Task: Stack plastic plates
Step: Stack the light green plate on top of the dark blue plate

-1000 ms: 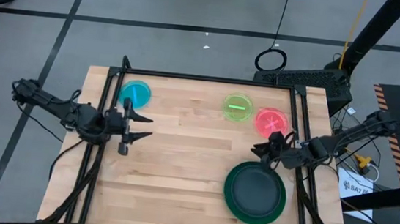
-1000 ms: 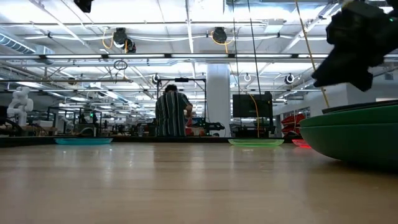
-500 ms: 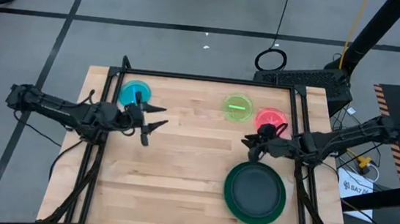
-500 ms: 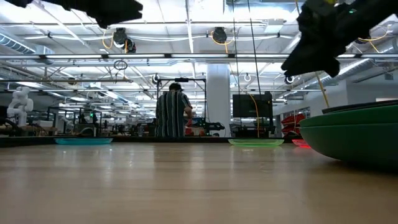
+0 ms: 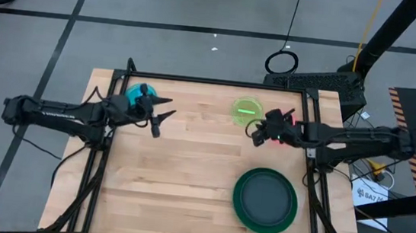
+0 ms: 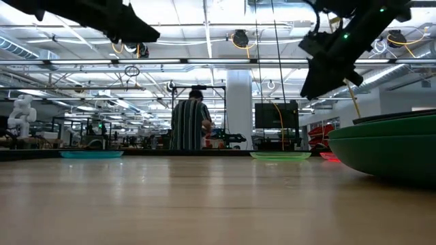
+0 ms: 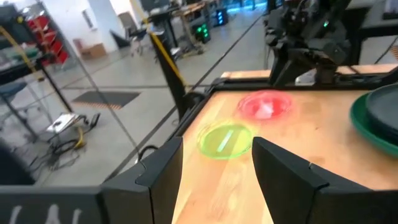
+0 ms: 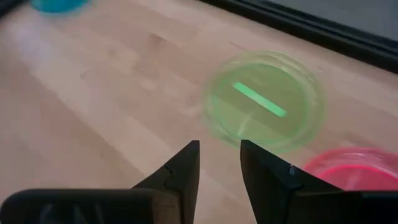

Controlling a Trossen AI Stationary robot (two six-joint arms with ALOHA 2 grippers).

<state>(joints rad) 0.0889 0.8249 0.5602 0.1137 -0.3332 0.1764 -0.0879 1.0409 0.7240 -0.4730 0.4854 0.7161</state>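
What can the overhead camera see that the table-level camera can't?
Only the overhead view shows the dark plate nested inside the green plate, and both arms whole, the left claw open by the blue plate. Only the table-level view shows a person standing in the room behind. Both show the lime plate and pink plate.

Pink plate (image 5: 282,122): high view, mostly covered by the right gripper (image 5: 255,132) and its wrist; only a red sliver shows. In the right wrist view, cut off at the frame corner.

Blue plate (image 5: 138,93): partly under the left gripper (image 5: 161,117) and arm from above.

Green stack (image 6: 385,148): low view, cut by the right edge; cannot count the plates in it.

Person (image 6: 190,122) in the room beyond: back turned, hands not visible.
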